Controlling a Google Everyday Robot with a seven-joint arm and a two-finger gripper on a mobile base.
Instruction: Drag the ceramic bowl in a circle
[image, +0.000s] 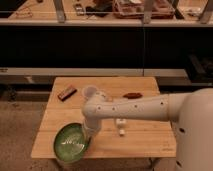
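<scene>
Green glazed ceramic, so I'd expect heavy-ish, stiff, slick and easy to chip.

Camera view (only one we get): the ceramic bowl (71, 143) sits at the front-left corner of the wooden table (145, 142). Its near rim is right at the table edge, maybe poking over, can't tell for sure. The gripper (89, 132) is down at the bowl's right rim with jaws closed, and afaict they're pinching that rim.

Imo the rim is the only sensible place to grab, the bowl's too wide otherwise. Glaze is slippery tho, so the pinch could slide. Keep it flat on the wood and go slow near the edge, bc a drop prob = broken bowl. White cup (90, 92) stands well apart behind it.
</scene>
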